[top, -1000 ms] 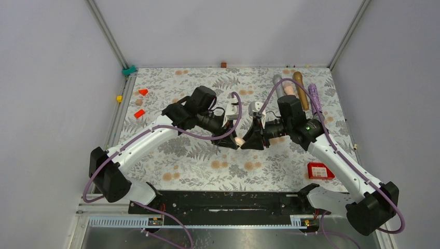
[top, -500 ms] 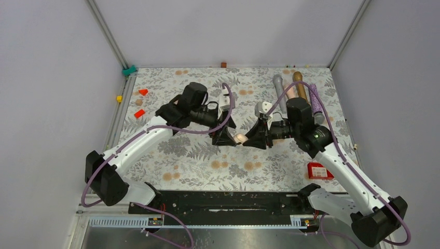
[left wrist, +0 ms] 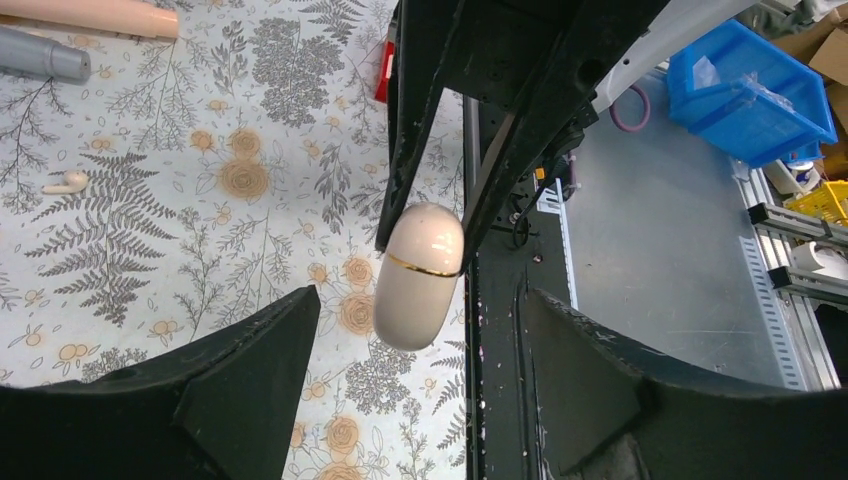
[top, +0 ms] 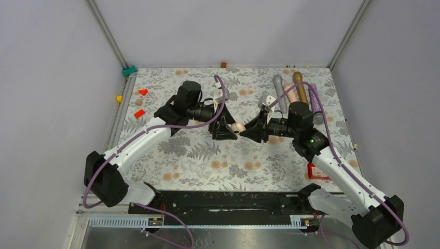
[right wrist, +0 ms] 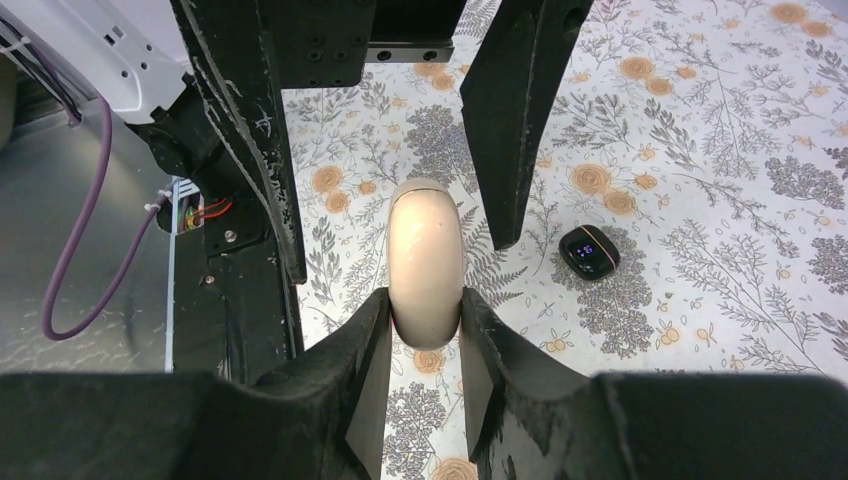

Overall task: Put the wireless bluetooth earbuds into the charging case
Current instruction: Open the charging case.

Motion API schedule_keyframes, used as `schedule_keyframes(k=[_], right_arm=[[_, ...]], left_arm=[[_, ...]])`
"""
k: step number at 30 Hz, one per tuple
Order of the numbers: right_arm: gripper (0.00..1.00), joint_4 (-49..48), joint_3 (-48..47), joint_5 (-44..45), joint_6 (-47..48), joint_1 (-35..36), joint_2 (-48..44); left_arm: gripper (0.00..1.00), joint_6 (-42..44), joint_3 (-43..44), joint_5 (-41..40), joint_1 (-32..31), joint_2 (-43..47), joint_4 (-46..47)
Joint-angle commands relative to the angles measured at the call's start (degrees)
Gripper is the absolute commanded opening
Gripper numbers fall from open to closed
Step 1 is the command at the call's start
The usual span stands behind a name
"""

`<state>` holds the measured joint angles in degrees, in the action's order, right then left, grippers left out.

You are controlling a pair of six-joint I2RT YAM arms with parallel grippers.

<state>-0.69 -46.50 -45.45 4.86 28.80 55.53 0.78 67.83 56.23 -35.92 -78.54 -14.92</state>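
"Top external view: what does the right gripper (top: 244, 131) have?" asks Mia.

"The case (top: 237, 127), at mid-frame over the cloth (top: 207, 161). The right wrist view shows it best. The jaws stand narrow and the fingers (right wrist: 360, 360) pinch the near end of the case from both sides."

"And the left gripper (top: 228, 130)?"

"Wide, holding nothing. In the left wrist view its fingers (left wrist: 250, 370) stand far apart along the bottom of the frame. The case hangs in the gap between them and touches neither. It is a cream capsule with a thin gold line round it, gripped from the top of that frame by the right fingers."

"Any earbud in sight?"

"One small white earbud (left wrist: 65, 183) lies on the cloth at the left edge of the left wrist view, well apart from the case. In the right wrist view a dark round puck (right wrist: 588, 252) sits on the cloth, right of the case."

"What differs from a second ago?"

"Then the left jaws were closed at the case, tip to tip with the right gripper. Now they have sprung wide and let go, so only the right gripper holds it. Both grippers and the case have also moved toward the top of the frame."
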Motion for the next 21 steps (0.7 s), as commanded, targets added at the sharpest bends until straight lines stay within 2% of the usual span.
schedule_keyframes(k=[1, 9, 15, 21], right_arm=[[0.06, -6.9, 0.0, 0.5, -3.9, -0.2, 0.9], [0.07, -6.0, -0.6, -0.8, -3.9, -0.2, 1.9], [0.07, -4.2, -1.6, -1.0, -2.8, -0.5, 3.0], [0.07, -3.9, -1.4, 0.0, -1.4, -0.6, 1.3]], left_arm=[[0.73, -2.2, -0.3, 3.7, -0.1, -0.7, 4.5], [0.57, -1.1, -0.4, 4.5, -0.9, -0.5, 3.2], [0.45, 3.4, 0.3, 3.5, -2.1, -0.3, 0.2], [0.47, 4.4, 0.6, 1.9, -2.4, -0.4, -0.8]])
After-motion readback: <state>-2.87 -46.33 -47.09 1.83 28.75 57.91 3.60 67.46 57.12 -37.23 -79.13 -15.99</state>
